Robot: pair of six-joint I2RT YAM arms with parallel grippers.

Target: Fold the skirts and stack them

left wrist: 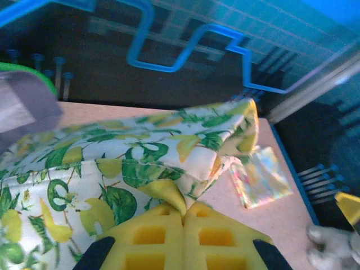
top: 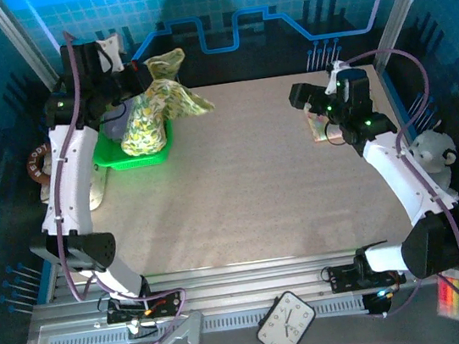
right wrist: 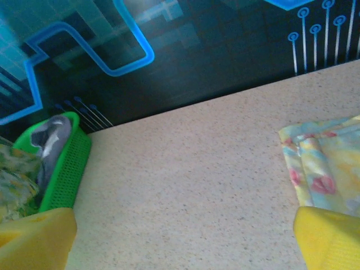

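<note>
Left end effector (left wrist: 184, 216) is clenched tight, pinching an edge of the yellow-green leafy-print cloth skirt (left wrist: 129, 163). From overhead you can see that skirt draping down from it to the green plastic mesh basket (top: 126, 163). Right end effector (right wrist: 183, 242) is spread wide and grasping nothing, over the speckled beige counter (right wrist: 185, 169). Its wrist cam picks up a plain lavender-grey cloth skirt (right wrist: 50, 140) bunched in the basket off to its left. There's also a folded pastel floral cloth (right wrist: 326, 163) just to its right.

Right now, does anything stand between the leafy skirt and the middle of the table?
Nothing visible does. The left gripper holds the leafy skirt up over the green basket; the table beside it lies bare up to the folded pastel cloth at right.
</note>
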